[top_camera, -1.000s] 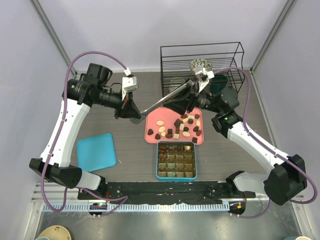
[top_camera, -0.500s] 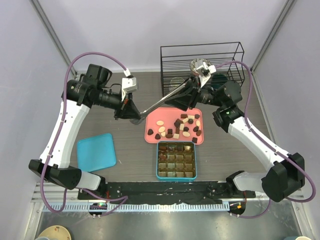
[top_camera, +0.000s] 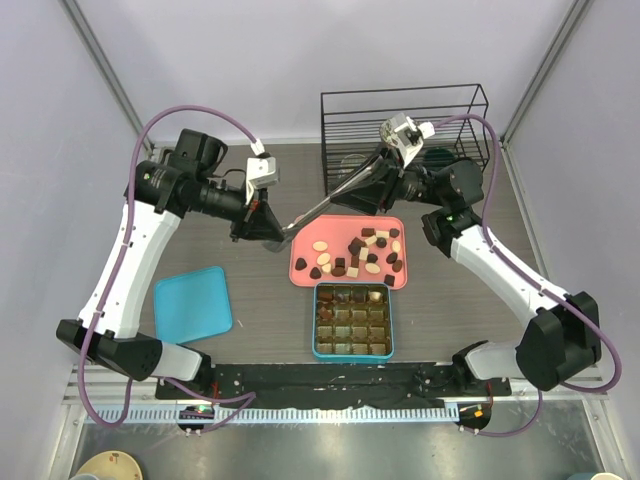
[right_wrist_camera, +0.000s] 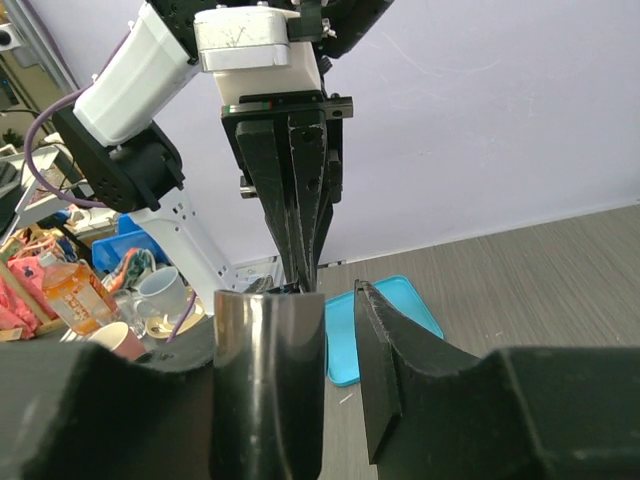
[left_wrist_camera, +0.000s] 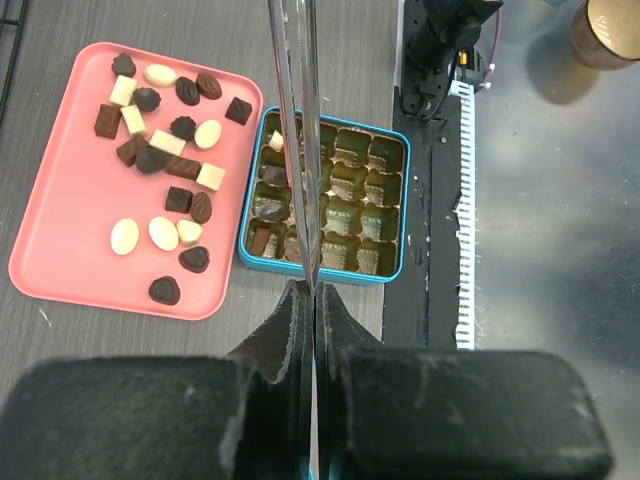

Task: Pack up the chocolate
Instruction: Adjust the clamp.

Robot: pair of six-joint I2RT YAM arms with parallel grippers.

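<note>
From above, the chocolate, small dark, mid-brown and cream pieces, lies scattered on the flat pink plastic tray on the worktop. The square teal box with brown compartments sits just nearer than that tray. Above the tray's far-left corner, the left gripper holds one end of the long steel tongs. The right gripper is at their other end, beyond the tray's far edge.

The left wrist camera shows the left jaws pressed together on the tongs. A few box cells are already filled.

From the right wrist, the right jaws stand spread around the tongs' broad end, with a gap on one side.

This looks like a handover. The right jaws should close squarely on the flat steel before the left releases, or the tongs could twist and fall.

No writing is readable.
</note>
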